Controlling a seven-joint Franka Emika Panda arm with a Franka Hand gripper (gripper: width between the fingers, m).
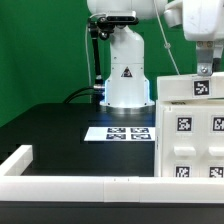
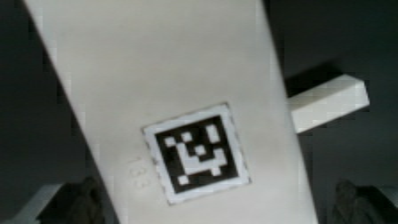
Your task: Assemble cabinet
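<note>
While the gripper [image 1: 205,68] hangs just above the cabinet [image 1: 190,130], its jaws stand spread wide, gripping nothing. Cabinet sits on the black bench [image 1: 60,135], just beside the marker board [image 1: 118,132], near the white border rail [image 1: 70,186].

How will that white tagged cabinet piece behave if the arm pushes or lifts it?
The cabinet looks like rigid moulded plastic, so probably stiff. Its boxy, flat-sided shape suggests sliding rather than rolling. The smooth white faces may be somewhat slippery.
</note>
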